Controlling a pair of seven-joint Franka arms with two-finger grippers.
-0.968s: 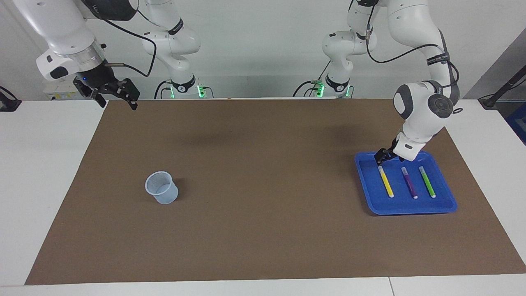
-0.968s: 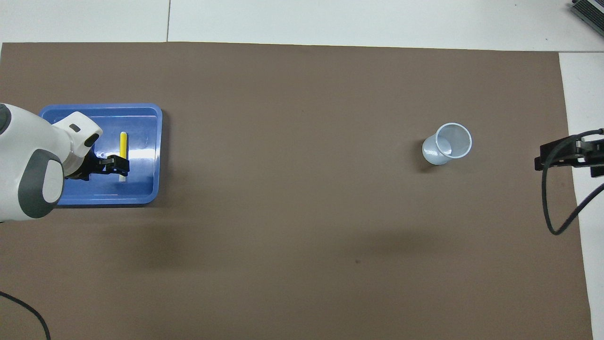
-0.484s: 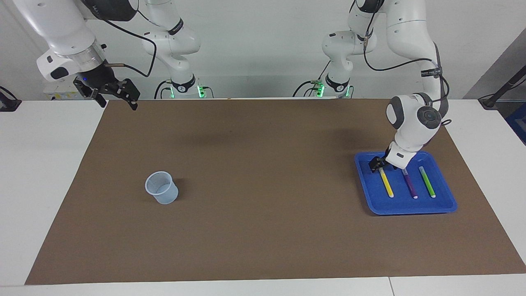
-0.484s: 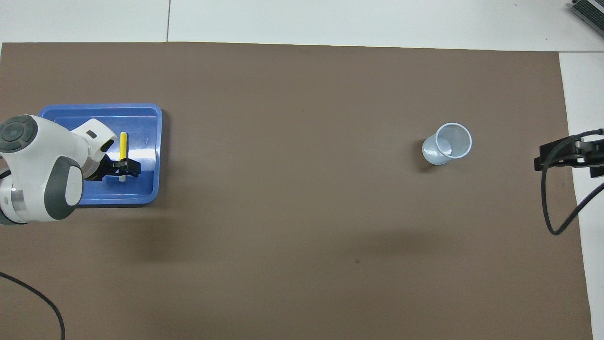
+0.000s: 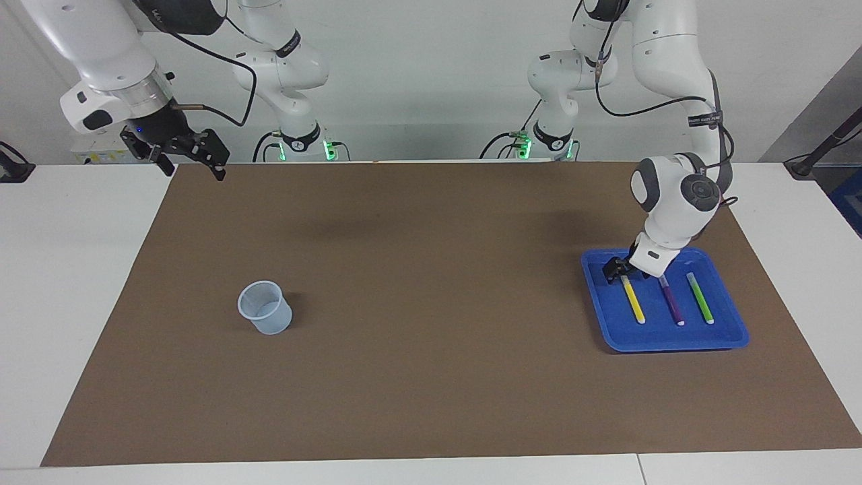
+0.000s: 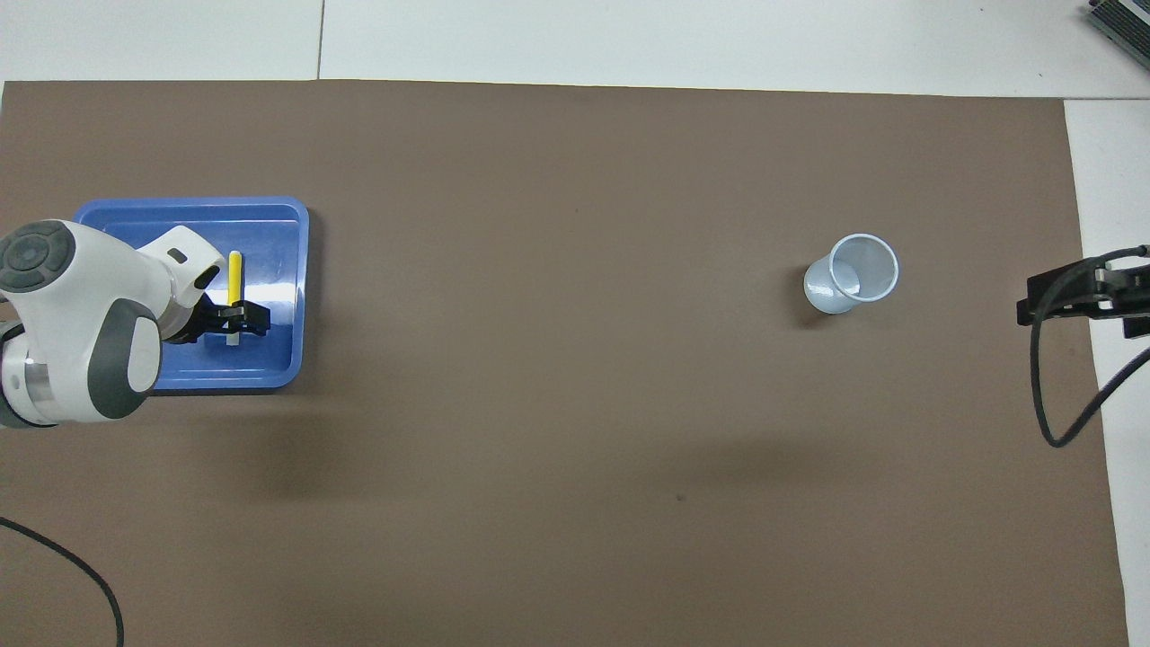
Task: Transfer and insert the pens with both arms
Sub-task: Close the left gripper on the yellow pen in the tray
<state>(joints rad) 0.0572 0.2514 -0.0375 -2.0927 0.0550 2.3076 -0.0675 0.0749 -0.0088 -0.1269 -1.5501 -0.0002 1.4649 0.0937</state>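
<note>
Three pens lie side by side in a blue tray (image 5: 673, 340) at the left arm's end of the table: yellow (image 5: 633, 302), purple (image 5: 671, 303) and bright green (image 5: 700, 298). My left gripper (image 5: 619, 271) is down in the tray, open, its fingers on either side of the yellow pen's white-tipped end nearer the robots. In the overhead view the left gripper (image 6: 235, 320) straddles the yellow pen (image 6: 234, 274); the arm hides the purple and green pens there. My right gripper (image 5: 194, 168) waits open and empty in the air over the mat's edge at the right arm's end.
A pale blue plastic cup (image 5: 264, 308) stands upright on the brown mat toward the right arm's end; it also shows in the overhead view (image 6: 853, 274). The tray's rim (image 6: 278, 350) lies close around the left gripper. A black cable hangs from the right gripper (image 6: 1078, 296).
My left arm folded in and lowered its gripper onto the yellow pen's end nearer the robots, then nearly stopped. The pens, cup and right arm have not moved.
</note>
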